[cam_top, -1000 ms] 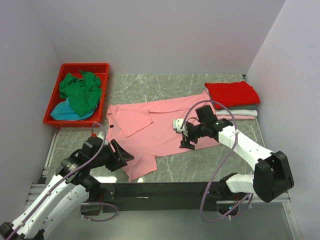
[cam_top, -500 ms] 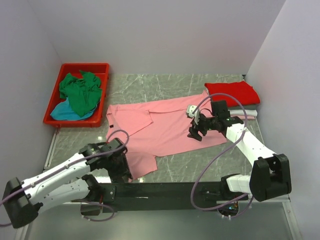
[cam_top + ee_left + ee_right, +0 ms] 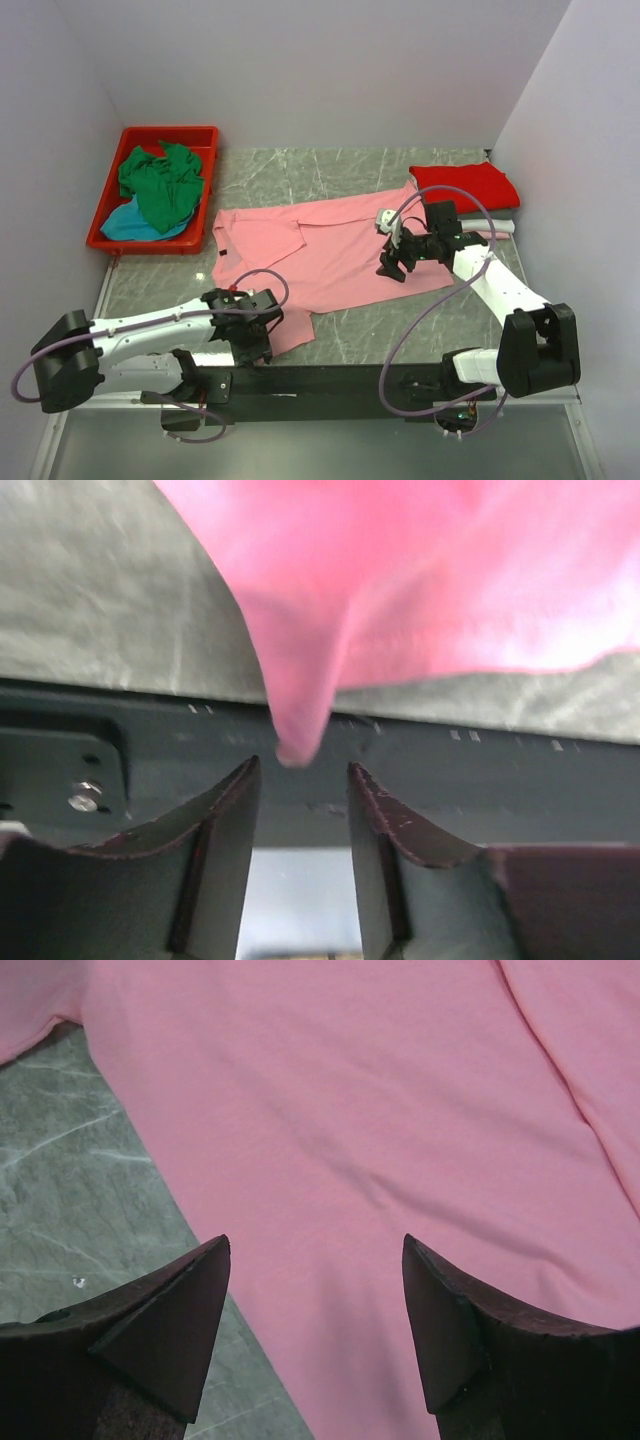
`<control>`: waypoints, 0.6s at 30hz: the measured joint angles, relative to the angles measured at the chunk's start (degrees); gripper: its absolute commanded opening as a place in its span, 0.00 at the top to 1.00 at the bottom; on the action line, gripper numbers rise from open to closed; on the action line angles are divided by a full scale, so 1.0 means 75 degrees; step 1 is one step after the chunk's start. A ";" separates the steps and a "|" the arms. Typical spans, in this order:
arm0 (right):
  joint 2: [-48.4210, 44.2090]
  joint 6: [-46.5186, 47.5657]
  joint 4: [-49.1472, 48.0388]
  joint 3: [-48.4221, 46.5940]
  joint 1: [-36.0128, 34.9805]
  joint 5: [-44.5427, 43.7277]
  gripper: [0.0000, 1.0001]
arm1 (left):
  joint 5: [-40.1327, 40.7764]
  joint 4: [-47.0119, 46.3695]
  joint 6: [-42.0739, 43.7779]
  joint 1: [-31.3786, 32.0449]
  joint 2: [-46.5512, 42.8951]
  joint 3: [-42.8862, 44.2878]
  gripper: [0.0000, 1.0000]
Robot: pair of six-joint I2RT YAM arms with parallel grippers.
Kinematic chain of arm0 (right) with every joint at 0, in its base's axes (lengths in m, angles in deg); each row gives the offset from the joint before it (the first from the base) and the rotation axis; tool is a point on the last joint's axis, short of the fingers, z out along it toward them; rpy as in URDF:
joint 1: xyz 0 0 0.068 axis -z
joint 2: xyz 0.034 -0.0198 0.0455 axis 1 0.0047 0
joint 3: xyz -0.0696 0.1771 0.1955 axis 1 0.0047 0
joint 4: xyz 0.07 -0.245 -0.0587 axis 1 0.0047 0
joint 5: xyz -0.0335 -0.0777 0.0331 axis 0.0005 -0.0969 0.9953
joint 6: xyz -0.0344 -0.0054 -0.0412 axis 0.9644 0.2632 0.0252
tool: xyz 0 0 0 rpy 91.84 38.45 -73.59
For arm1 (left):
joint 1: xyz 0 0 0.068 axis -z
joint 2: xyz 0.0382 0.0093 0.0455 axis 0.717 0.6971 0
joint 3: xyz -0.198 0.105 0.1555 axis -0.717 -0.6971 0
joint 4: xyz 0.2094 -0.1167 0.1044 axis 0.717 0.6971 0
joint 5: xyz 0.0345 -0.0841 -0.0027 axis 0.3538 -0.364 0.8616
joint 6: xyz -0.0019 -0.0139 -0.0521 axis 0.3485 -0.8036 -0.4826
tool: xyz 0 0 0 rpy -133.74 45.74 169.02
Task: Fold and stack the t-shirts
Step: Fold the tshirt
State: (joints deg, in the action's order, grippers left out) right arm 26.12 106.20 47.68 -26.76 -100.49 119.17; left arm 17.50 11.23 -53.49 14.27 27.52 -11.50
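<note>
Floppy corner of the salmon-pink cloth t-shirt [image 3: 330, 260] could easily be missed by the half-open, empty left pincer [image 3: 302, 770]; nothing's held by the wide-open right pincer [image 3: 316, 1245] either.

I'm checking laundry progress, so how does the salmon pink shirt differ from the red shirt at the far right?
The salmon pink shirt lies spread open across the middle of the table; the red shirt is folded into a compact rectangle. The salmon pink shirt lies on the bare table, while the red shirt tops a pale folded layer. Both are plain-coloured cloth.
</note>
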 measured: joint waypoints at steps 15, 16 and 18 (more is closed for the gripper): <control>0.0067 0.0184 0.0358 -0.0064 0.0154 -0.0073 0.25 | 0.0504 -0.0268 0.0370 0.0055 0.0443 0.0114 0.99; 0.0055 0.0376 0.0498 -0.0096 0.0204 -0.0099 0.23 | 0.0475 -0.0254 0.0373 0.0058 0.0408 0.0122 0.99; 0.0023 0.1180 0.1122 -0.0198 0.0472 -0.0029 0.20 | 0.0405 -0.0204 0.0379 0.0064 0.0256 0.0152 1.00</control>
State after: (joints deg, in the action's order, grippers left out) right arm 26.29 115.06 56.10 -28.25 -96.95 118.95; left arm 20.53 9.70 -50.65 14.75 29.44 -10.36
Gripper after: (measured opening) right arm 0.771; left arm 0.017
